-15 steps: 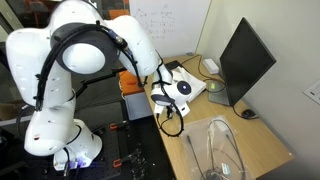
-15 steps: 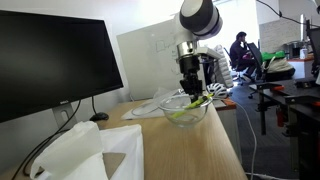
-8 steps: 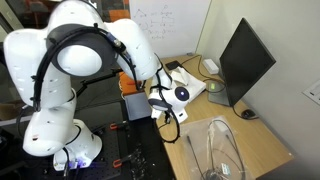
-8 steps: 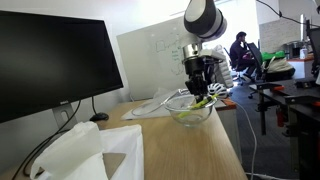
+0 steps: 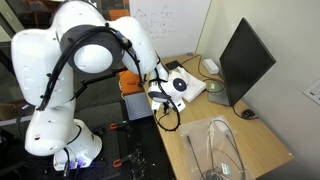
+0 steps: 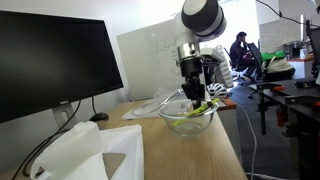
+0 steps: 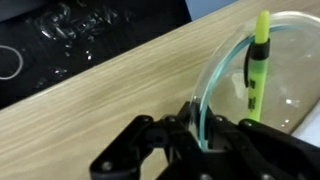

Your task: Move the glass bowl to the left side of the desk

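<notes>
The glass bowl [image 6: 190, 118] is clear with a greenish rim and holds a yellow-green highlighter pen [image 7: 258, 60]. It sits low over the light wooden desk [image 6: 228, 150] near the desk's edge; I cannot tell whether it touches the top. My gripper [image 6: 190, 92] comes down from above and is shut on the bowl's rim. In the wrist view the rim [image 7: 213, 85] runs between the two black fingers [image 7: 200, 138]. In an exterior view the gripper [image 5: 163, 100] is at the desk's near edge, and the bowl is hard to make out there.
A black monitor [image 6: 50, 60] stands along the desk and shows in both exterior views [image 5: 245, 60]. A white bundle [image 6: 90, 150] lies in the foreground. A large clear plastic bag lies at one end of the desk. White items [image 5: 188, 88] lie behind the gripper.
My gripper and the bowl have shifted a little along the desk edge and sit slightly lower than a second ago. The grip on the rim is unchanged.
</notes>
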`<state>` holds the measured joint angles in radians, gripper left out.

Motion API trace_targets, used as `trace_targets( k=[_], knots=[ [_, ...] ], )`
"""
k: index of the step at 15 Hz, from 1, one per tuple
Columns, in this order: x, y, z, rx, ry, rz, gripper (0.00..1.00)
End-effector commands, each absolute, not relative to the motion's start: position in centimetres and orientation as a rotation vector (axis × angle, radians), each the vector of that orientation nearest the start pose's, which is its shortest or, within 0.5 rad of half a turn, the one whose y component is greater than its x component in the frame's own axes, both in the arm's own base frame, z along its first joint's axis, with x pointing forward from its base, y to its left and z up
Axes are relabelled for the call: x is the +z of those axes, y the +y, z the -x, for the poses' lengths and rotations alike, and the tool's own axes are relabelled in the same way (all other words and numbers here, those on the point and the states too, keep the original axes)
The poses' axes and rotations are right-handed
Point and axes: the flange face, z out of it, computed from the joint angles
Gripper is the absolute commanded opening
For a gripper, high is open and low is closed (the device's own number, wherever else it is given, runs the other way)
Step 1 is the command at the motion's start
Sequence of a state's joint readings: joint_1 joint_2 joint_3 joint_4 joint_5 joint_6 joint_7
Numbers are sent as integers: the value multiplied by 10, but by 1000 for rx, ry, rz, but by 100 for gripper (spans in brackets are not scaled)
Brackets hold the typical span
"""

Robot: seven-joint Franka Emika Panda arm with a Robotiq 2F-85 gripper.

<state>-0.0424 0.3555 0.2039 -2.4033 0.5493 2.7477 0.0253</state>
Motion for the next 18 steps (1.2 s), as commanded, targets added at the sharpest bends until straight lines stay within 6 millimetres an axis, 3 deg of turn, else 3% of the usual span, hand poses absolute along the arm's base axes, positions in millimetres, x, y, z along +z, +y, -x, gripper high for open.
trace_targets(
  k=[1, 8, 16, 17, 18],
  knots=[
    [165, 99, -495, 20, 496, 2833, 3],
    [154, 183, -508, 24, 442, 2857, 3],
    [148, 219, -519, 47, 457, 2851, 3],
    [148, 220, -520, 59, 475, 2843, 12],
    [150, 221, -520, 66, 489, 2837, 37]
  ],
)
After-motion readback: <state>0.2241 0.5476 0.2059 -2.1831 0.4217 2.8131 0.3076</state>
